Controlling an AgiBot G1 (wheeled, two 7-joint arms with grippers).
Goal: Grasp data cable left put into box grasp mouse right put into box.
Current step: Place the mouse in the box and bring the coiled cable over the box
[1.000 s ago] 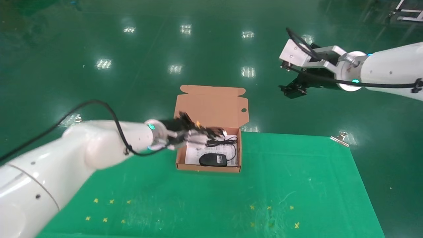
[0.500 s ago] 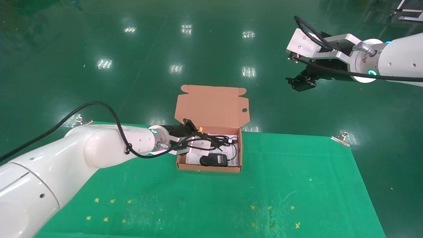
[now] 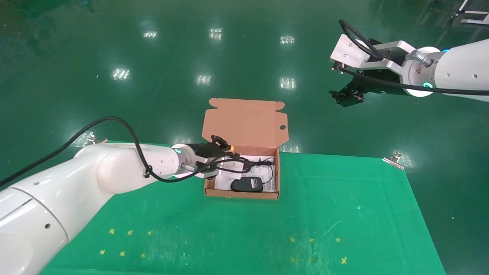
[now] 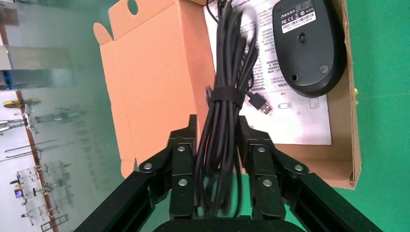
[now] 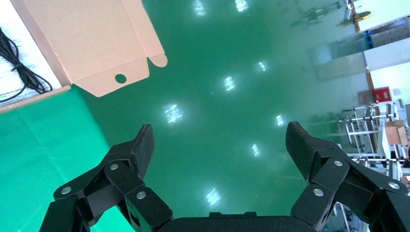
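The box (image 3: 244, 122) stands open at the green mat's far edge, its lid folded back, a white printed sheet (image 4: 290, 116) on its bottom. The black mouse (image 3: 247, 185) lies in it near the front wall, underside and label up (image 4: 307, 46). My left gripper (image 3: 224, 152) hovers over the box's left side, shut on the bundled data cable (image 4: 223, 96). The bundle sits between the fingers (image 4: 217, 123) and reaches out over the sheet, its connector (image 4: 260, 102) hanging free. My right gripper (image 3: 345, 96) hangs open and empty (image 5: 220, 133) high above the floor, far right of the box.
The green mat (image 3: 324, 214) covers the table, with small yellow cross marks (image 3: 126, 242) near the front. A metal clip (image 3: 393, 159) holds its far right corner. Beyond the mat lies glossy green floor (image 3: 191, 57). The box lid (image 5: 92, 43) shows in the right wrist view.
My left gripper has come down and steadied over the box's left side with the data cable, which now lies farther into the box. The right arm has lifted and drawn away to the right.
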